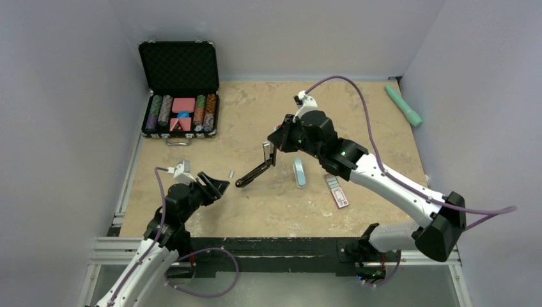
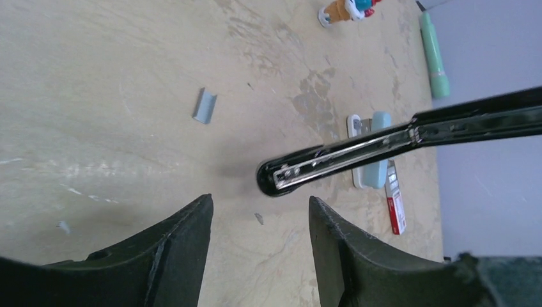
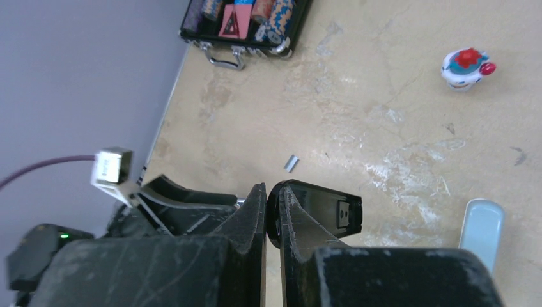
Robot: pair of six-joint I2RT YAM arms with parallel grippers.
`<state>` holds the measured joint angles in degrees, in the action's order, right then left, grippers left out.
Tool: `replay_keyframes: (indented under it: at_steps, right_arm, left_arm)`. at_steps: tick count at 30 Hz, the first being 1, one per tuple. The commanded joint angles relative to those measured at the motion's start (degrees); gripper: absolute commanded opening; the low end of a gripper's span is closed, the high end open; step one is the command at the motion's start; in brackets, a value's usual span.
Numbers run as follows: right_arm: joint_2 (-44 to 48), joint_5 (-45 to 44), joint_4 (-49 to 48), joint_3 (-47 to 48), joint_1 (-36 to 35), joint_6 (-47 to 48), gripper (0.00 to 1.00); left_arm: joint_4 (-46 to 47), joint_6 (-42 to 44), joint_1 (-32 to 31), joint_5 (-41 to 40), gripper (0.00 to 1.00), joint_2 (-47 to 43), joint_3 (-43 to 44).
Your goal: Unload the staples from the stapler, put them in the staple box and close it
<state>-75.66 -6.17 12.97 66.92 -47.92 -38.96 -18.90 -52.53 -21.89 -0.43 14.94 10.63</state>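
Observation:
The black stapler (image 1: 255, 173) is hinged open over the middle of the table. Its lower arm slants down to the left and shows a silvery channel (image 2: 339, 160). My right gripper (image 1: 275, 146) is shut on the stapler's raised upper arm (image 3: 319, 214), its fingers (image 3: 255, 211) pinched on the edge. A short silvery strip of staples (image 1: 231, 173) lies on the table just left of the stapler's tip, also seen in the left wrist view (image 2: 204, 105). My left gripper (image 2: 259, 206) stands open just short of that tip, with nothing between its fingers.
An open black case of poker chips (image 1: 179, 89) stands at the back left. A pale blue bar (image 1: 298, 173) and a red and white pack (image 1: 337, 190) lie under the right arm. A green stick (image 1: 404, 105) lies at the back right, and a small toy figure (image 3: 466, 67) stands nearby.

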Motion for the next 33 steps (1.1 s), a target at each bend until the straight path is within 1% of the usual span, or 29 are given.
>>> replay_keyframes:
  at_steps: [1, 3, 6, 8, 13, 18, 22, 25, 29, 31, 33]
  right_arm:
    - [6.96, 3.36, -4.01, 2.82, 2.81, -0.32, 0.00]
    - [8.39, 3.57, -2.51, 4.39, 3.14, -0.07, 0.00]
    - [10.03, 4.10, -0.70, 6.57, 3.14, -0.01, 0.00]
    - [10.82, 4.27, 0.12, 7.81, 3.10, -0.10, 0.00]
    - [12.19, 5.89, -0.10, 9.73, 3.18, -1.34, 0.00]
    - [11.56, 8.98, -1.93, 10.14, 3.18, -2.72, 0.00]
    - [10.84, 11.11, -3.46, 10.07, 3.17, -3.55, 0.00]
    - [10.47, 11.65, -4.08, 9.51, 3.18, -3.79, 0.00]
    - [10.26, 11.48, -5.20, 7.15, 3.18, -4.24, 0.00]
    - [10.06, 10.92, -5.91, 5.46, 3.14, -4.49, 0.00]
    - [9.54, 10.98, -7.58, 3.21, 3.18, -4.87, 0.00]
  left_arm:
    - [21.16, -5.93, 0.27, 8.87, 0.61, -0.18, -7.33]
    - [24.58, -7.53, 0.32, 9.13, 0.60, 1.51, -8.81]
    - [31.22, -7.55, 0.27, 11.11, 0.53, 4.42, -9.78]
    - [32.15, -6.95, 0.35, 11.49, 0.49, 5.97, -9.14]
    - [33.82, -6.82, 0.35, 11.21, 0.36, 8.92, -8.52]
    - [42.90, -8.11, 0.27, 12.41, 0.32, 15.06, -9.12]
    - [52.44, -7.88, 0.27, 15.63, 0.28, 22.88, -7.53]
    - [56.78, -7.75, 0.27, 17.88, 0.25, 26.51, -6.19]
    - [56.44, -6.74, 0.27, 19.32, 0.20, 26.39, -4.06]
    - [53.34, -6.60, 0.27, 19.77, 0.18, 24.04, -2.63]
    - [47.75, -6.76, 0.27, 19.12, 0.17, 20.11, -0.57]
